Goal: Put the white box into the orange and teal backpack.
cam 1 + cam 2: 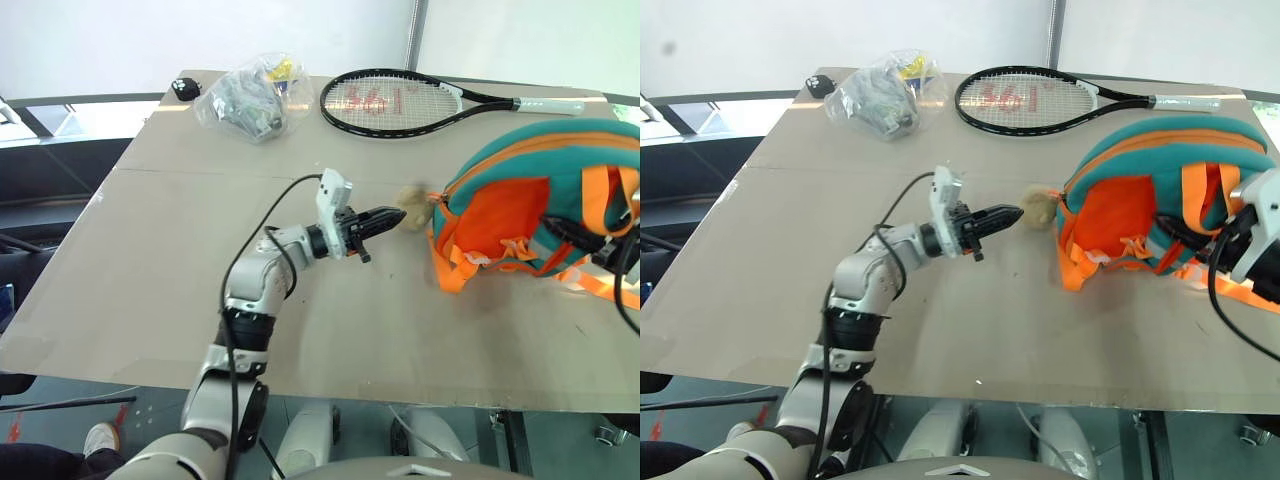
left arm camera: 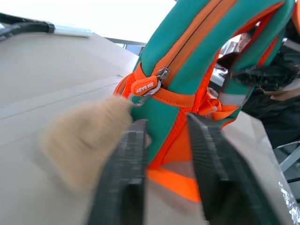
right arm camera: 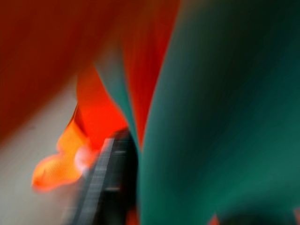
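— While the left gripper (image 1: 393, 216) hangs over the table (image 1: 150, 280), how do its fingers stand?
— Parted, holding nothing; the tan plush toy (image 1: 413, 203) sits just past their tips, and the orange and teal backpack (image 1: 530, 190) beyond it.
— And the right gripper (image 1: 568, 232)?
— Against the backpack's straps; I cannot tell its fingers' state.

We read this as a test room or lab rather than a home; a large tan board (image 1: 200, 250) serves as the bench under the left gripper (image 1: 385, 218), on a metal frame, with plain white wall panels (image 1: 200, 35) behind it. Beyond that gripper lie mixed props: a tennis racket (image 1: 400, 100), a clear bag of small parts (image 1: 245, 100); loose cables (image 1: 60, 405) trail on the floor below.
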You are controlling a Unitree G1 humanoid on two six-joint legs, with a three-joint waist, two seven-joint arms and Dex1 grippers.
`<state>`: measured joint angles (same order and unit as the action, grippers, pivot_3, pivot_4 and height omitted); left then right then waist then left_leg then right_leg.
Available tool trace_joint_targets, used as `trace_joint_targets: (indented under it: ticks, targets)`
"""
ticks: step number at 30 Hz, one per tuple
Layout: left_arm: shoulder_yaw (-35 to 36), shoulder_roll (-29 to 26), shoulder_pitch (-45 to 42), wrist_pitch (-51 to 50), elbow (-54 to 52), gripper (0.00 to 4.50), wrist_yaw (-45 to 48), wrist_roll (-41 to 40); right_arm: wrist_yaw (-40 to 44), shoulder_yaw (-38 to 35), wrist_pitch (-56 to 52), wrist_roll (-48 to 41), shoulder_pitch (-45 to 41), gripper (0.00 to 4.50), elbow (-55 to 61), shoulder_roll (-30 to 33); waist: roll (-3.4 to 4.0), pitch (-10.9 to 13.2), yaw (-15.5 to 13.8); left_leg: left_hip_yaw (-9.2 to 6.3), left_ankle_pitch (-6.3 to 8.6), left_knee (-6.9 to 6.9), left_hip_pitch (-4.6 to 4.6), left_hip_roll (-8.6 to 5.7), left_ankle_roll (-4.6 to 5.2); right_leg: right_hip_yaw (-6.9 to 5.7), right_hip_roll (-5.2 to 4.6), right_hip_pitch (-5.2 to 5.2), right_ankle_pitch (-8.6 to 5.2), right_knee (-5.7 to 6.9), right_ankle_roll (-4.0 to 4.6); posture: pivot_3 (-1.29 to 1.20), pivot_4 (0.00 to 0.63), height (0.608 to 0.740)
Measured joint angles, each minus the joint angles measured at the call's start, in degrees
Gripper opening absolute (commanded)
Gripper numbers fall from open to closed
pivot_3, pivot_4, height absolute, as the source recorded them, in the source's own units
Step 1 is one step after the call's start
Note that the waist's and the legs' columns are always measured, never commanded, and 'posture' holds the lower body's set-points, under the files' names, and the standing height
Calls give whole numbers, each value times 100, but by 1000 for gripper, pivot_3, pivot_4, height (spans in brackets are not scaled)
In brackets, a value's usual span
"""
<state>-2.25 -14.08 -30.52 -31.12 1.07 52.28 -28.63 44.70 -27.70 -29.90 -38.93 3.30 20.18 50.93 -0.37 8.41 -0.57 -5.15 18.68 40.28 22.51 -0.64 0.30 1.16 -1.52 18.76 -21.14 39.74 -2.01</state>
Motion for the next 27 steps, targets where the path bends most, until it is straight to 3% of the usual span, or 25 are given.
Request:
trace_joint_targets:
  ticks: [2,3,4,13,19,27]
  targets:
    - [17,-227,197,-23,-316,3606,1,-45,114,-310,-23,-36,387,4227,219,-2,0,0,-25,-8,0,0,-1,-1,0,-3,-1,0,0,1,0,0,150,740]
    - [49,-321,241,-38,-404,3741,0,-65,151,-436,-39,-56,477,4352,284,-2,0,0,-30,-12,0,1,-2,-1,0,-6,-1,-2,0,1,0,0,150,740]
    - [96,-366,259,-48,-450,4380,0,-75,170,-512,-56,-61,504,4500,313,-1,0,0,-29,-14,0,1,-3,-1,0,-7,-1,-4,0,0,0,0,150,740]
    - [628,-1627,1658,-40,-1547,4480,30,-131,1006,-1989,-201,-214,2272,4500,1003,-178,3,0,-10,-9,0,-23,-21,10,0,2,5,-21,0,-72,0,0,150,740]
    - [1442,-2307,2771,23,-1894,4480,185,-318,1494,-2212,270,215,3140,4500,712,-582,5,5,-15,1,1,-68,-88,9,0,18,-5,-74,-1,-99,1,0,150,740]
    - [1965,-2613,3512,224,-2100,4480,350,-362,1845,-2310,912,538,3424,4500,16,-719,14,8,-9,14,-2,-110,-131,12,-4,35,-8,-95,-3,-108,3,0,150,740]
